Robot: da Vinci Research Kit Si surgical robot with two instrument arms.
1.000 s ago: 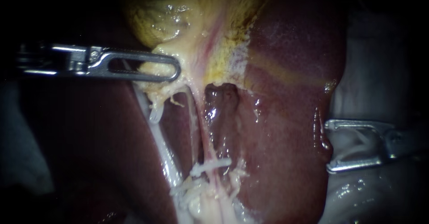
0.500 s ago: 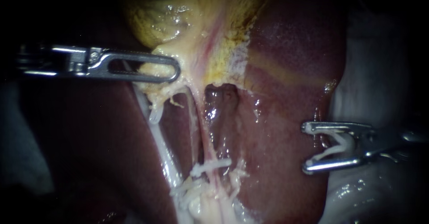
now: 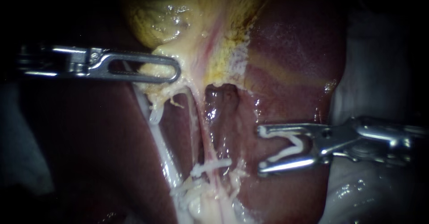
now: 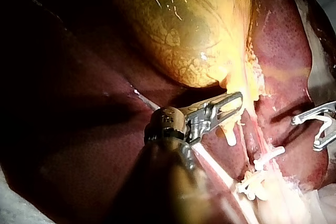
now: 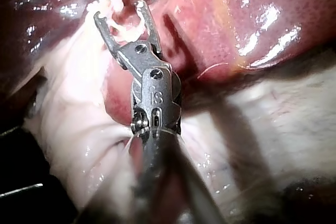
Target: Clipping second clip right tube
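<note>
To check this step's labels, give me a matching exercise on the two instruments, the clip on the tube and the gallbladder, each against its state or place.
Things
1. left instrument with slotted metal jaws
2. right instrument with thin metal jaws
3. white plastic clip closed across the thin pink tube
4. bulging yellow gallbladder

States or places
A. crosses the tube, clear of both instruments
B. holds an open white clip over the dark red liver, short of the tube
C. lies against the liver, above the tubes in the endoscope view
D. shut on the gallbladder's pale lower edge

Pairs: 1-D, 2-B, 3-A, 4-C
</note>
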